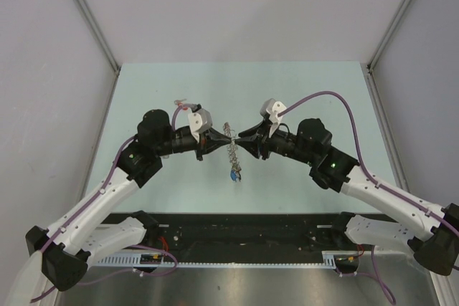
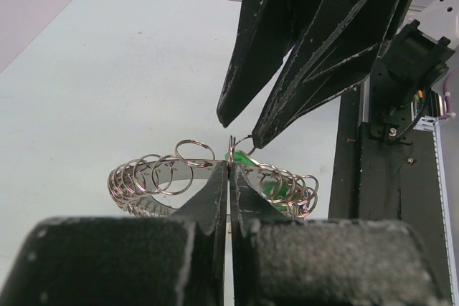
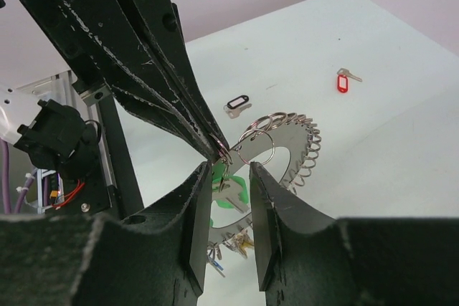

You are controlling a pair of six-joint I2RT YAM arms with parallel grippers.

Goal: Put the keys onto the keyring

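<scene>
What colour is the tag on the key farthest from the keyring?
Red tag, best in right wrist view.

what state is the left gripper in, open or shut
Shut: the left gripper has fingers pressed together, clamped on the keyring.

1. A pale green table fills the middle of the overhead view.
2. Plain white walls stand at 9, 12 and 3 o'clock.
3. Two metal posts slant in from 11 and 1 o'clock to the table's far corners.
4. A black rail runs along the table's edge at 6 o'clock.
5. A white slotted strip lies just below it.
</scene>
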